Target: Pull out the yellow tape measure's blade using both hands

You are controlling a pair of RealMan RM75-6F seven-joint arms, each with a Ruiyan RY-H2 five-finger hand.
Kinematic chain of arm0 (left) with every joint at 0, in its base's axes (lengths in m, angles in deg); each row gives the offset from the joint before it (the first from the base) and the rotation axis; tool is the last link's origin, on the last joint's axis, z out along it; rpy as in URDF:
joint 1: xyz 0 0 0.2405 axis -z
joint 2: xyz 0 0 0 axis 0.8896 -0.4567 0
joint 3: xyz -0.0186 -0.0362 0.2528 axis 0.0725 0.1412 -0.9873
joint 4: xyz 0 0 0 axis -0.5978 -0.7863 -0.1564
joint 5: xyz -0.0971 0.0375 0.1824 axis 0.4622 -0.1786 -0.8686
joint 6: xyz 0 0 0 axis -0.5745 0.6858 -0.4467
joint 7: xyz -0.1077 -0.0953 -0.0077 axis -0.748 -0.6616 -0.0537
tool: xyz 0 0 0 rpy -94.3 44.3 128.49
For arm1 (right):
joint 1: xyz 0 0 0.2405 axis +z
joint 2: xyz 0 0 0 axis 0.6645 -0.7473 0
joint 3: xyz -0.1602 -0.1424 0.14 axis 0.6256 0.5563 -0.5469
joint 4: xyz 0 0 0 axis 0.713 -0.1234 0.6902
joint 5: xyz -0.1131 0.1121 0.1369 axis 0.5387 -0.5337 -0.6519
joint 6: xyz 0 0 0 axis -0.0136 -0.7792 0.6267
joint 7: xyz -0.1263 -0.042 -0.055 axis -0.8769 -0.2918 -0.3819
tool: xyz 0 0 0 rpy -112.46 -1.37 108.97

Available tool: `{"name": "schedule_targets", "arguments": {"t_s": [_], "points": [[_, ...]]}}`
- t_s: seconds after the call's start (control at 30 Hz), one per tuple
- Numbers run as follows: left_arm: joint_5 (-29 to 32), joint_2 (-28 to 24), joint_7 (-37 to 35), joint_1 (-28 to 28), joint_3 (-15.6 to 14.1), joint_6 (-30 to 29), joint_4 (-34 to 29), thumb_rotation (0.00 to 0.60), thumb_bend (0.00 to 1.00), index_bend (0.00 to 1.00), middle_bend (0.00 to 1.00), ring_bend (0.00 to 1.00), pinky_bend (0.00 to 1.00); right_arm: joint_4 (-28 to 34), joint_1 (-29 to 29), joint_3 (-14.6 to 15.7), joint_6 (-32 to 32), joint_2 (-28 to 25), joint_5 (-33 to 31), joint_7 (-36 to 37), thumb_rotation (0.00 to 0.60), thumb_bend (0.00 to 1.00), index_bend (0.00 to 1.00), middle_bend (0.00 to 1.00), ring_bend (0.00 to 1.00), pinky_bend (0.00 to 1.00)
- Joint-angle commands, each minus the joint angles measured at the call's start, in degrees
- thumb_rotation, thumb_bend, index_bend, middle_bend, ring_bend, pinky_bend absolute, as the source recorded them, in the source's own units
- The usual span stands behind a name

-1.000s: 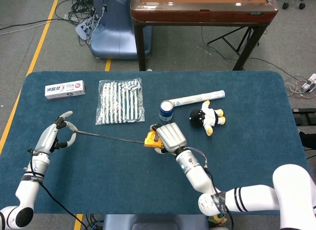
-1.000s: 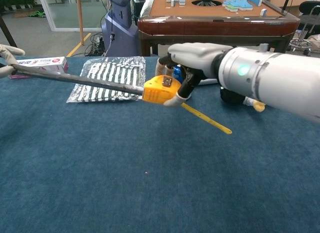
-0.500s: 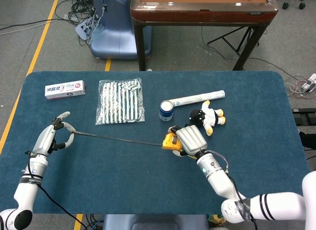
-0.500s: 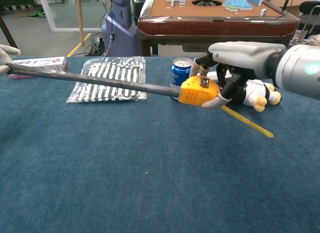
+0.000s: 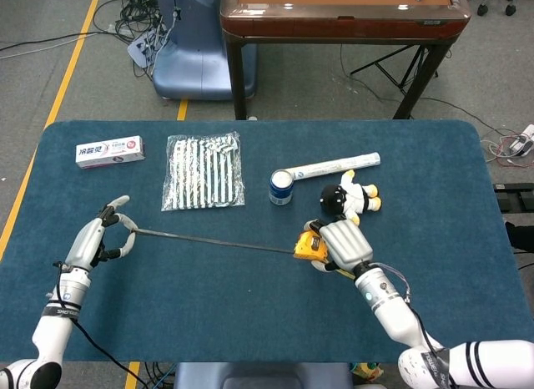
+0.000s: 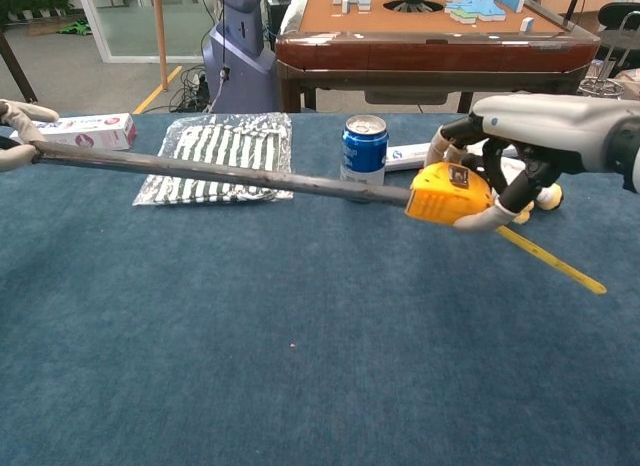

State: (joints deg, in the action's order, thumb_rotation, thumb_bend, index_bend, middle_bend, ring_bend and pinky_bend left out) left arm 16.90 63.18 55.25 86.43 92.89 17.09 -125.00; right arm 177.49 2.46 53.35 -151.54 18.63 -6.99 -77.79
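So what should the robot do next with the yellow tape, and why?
Probably keep drawing the right hand and the yellow tape measure a bit further right. The left hand pinches the blade tip, the blade runs straight and taut between them, and bare table lies to the right. Watch the plush toy close behind.

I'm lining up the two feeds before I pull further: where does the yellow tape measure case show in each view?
Head view: yellow tape measure case right of centre, gripped by the right hand, below the plush toy.
Chest view: case right of centre, in the right hand.
Shared landmark: blue can, beyond the blade.
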Motion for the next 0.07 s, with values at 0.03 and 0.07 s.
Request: {"name": "schedule_targets", "arguments": {"t_s": [0.03, 0.07], "points": [[0.21, 0.14, 0.12, 0.03, 0.18, -0.12, -0.03, 0.600, 0.47, 0.55, 0.11, 0.03, 0.09, -0.04, -0.51, 0.13, 0.15, -0.28, 0.53, 0.47, 0.600, 0.65, 0.62, 0.63, 0.57, 0.28], [0.36, 0.21, 0.11, 0.06, 0.30, -0.10, -0.06, 0.600, 0.47, 0.55, 0.11, 0.03, 0.09, 0.03, -0.70, 0.18, 0.25, -0.45, 0.81, 0.56, 0.600, 0.65, 0.62, 0.63, 0.57, 0.28]]}}
